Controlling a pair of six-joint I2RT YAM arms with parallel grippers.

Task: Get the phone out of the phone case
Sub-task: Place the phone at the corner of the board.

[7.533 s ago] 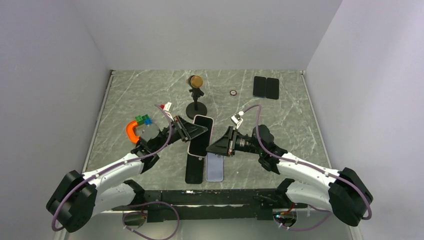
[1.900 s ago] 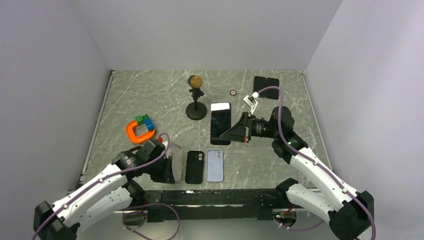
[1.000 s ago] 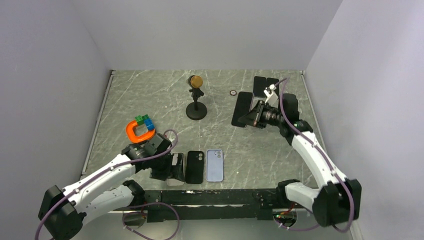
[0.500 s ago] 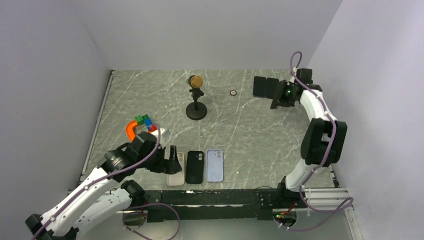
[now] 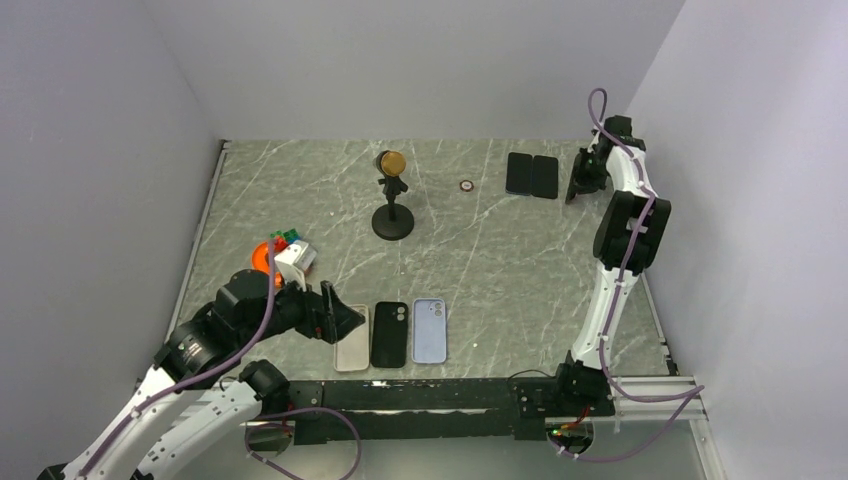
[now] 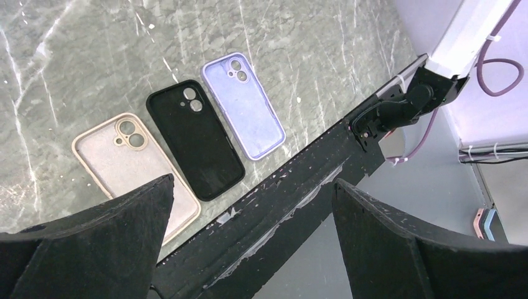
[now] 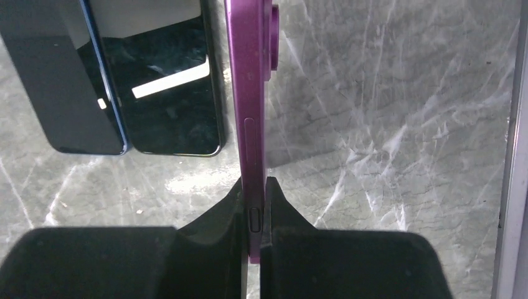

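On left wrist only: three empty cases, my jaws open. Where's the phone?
Observer: The right jaws are shut on the purple phone, clamped across its faces so it is held on edge.
Operator: Where on the table?
Observer: Far right corner of the table; the right arm is reached out there.
Operator: Anything near it?
Observer: Two dark phones lie flat side by side, just left of it in the right wrist view.
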